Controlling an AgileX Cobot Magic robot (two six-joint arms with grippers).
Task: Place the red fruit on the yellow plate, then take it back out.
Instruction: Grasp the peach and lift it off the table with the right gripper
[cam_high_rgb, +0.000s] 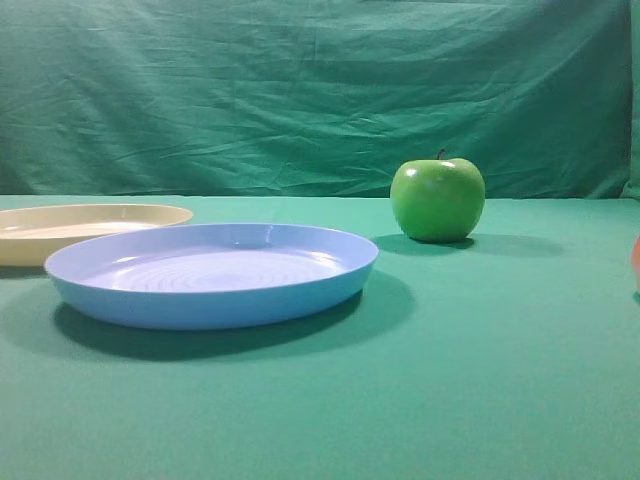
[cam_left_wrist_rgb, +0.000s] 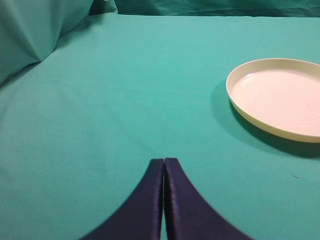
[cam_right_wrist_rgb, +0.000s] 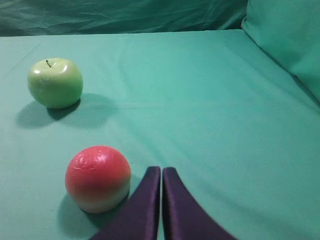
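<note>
Right wrist view, nearest: right claw (cam_right_wrist_rgb: 161, 172) with its two dark fingers pressed together, holding nothing, low over the green-covered table (cam_right_wrist_rgb: 210, 110). Just left of the fingertips sits the red fruit (cam_right_wrist_rgb: 98, 178), on the cloth, not touching the claw as far as can be seen. Round, matte, pinkish-red over the top and sides, red down to the base as well; faint swirl marks on the upper skin. Casts a soft shadow to its lower left. Farther back and left, well apart from it, a glossy green apple (cam_right_wrist_rgb: 55, 83) with a short dark stem, upright.

Left wrist view: left claw (cam_left_wrist_rgb: 163, 162) also closed, fingers meeting tip to tip, nothing between. Beyond it to the right, the yellow plate (cam_left_wrist_rgb: 240, 107), shallow, pale cream, low rim, nothing on it.

High view: light blue plate (cam_high_rgb: 150, 305) nearest; the yellow plate's edge behind it at left; apple farther back at right. A sliver of red at the right frame edge, likely the fruit, too cropped to be sure
</note>
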